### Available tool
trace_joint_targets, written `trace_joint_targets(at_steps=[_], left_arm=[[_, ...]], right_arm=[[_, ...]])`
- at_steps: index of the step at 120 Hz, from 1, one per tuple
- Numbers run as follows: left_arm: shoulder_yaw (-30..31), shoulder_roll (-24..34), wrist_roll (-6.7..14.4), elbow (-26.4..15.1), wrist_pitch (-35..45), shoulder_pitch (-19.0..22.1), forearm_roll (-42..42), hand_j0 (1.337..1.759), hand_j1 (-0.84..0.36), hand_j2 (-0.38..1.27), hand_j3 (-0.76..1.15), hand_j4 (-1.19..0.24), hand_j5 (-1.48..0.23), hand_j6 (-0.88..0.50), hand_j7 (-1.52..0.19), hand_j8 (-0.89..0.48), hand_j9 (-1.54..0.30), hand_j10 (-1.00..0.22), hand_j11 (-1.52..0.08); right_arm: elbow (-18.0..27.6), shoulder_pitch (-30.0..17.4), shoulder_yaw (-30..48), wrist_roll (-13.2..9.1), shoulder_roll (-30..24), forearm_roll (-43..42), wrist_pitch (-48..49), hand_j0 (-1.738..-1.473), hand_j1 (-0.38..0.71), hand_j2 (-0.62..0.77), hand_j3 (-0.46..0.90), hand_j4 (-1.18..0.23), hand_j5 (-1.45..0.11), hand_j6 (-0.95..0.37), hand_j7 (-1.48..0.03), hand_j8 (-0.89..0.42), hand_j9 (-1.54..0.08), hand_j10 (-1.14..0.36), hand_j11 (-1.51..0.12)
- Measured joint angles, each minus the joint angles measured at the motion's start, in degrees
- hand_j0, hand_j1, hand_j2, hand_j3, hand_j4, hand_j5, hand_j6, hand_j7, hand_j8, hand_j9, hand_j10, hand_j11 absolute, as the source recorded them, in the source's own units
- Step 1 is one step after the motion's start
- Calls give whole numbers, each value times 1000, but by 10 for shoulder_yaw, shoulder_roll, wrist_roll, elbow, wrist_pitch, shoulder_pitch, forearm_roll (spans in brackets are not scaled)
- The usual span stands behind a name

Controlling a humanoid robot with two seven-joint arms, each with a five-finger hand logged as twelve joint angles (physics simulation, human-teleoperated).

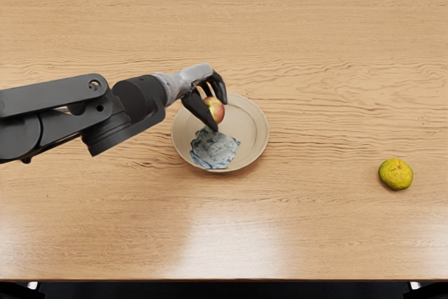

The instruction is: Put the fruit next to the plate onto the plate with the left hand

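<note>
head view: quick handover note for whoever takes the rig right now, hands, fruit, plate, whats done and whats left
Left hand: shut on the apple, arm in from the left.
Right hand: not in view.
Apple: in the fingers, over the left inner part of the plate; whether it touches the plate cannot be told.
Plate: mid-table, blue-white pattern at its bottom.
Citrus: on the table far right, well apart from the plate, not part of this job.
Done: apple grasped and at the plate.
Left: set it down, open the hand, pull the arm clear.
</note>
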Motion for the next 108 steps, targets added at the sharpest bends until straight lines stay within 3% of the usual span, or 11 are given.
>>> trace_joint_targets(at_steps=[9, 27, 53, 81, 92, 101, 108], left_arm=[[-3, 0, 0, 0, 6, 1, 2, 1651, -215, 247, 0, -723, -1023, -462, -1021, -417, -989, -627, -999], [-6, 1, 0, -2, 21, 1, 3, 1655, -148, 158, 0, -536, -737, -411, -736, -390, -721, -491, -726], [-7, 6, 0, -4, 25, 1, 3, 1657, -80, 99, 0, -401, -535, -358, -534, -351, -529, -385, -531], [-13, 39, 0, -90, 14, 3, -39, 1658, 50, 60, 0, -264, -347, -251, -347, -248, -345, -259, -345], [-48, 93, 0, -109, -54, 16, -121, 1658, 110, 47, 0, -210, -275, -202, -275, -200, -273, -207, -274], [-113, 145, 0, -116, -158, 68, -207, 1658, 142, 40, 0, -181, -235, -175, -235, -174, -234, -178, -235], [-158, 198, 0, -115, -254, 75, -296, 1658, 160, 36, 0, -164, -213, -160, -213, -159, -212, -162, -213]], right_arm=[[0, 0, 0, 0, 0, 0, 0, -1658, -349, 0, 0, 0, 0, 0, 0, 0, 0, 0, 0], [0, 0, 0, 0, 0, 0, 0, -1658, -349, 0, 0, 0, 0, 0, 0, 0, 0, 0, 0], [0, 0, 0, 0, 0, 0, 0, -1658, -349, 0, 0, 0, 0, 0, 0, 0, 0, 0, 0], [0, 2, 0, 0, 0, 0, 0, -1658, -349, 0, 0, 0, 0, 0, 0, 0, 0, 0, 0], [0, 3, 0, 0, 0, 0, 0, -1658, -349, 0, 0, 0, 0, 0, 0, 0, 0, 0, 0], [0, 4, 0, 0, 0, 0, 0, -1658, -349, 0, 0, 0, 0, 0, 0, 0, 0, 0, 0], [0, 4, 0, 0, 0, 0, 0, -1658, -349, 0, 0, 0, 0, 0, 0, 0, 0, 0, 0]])
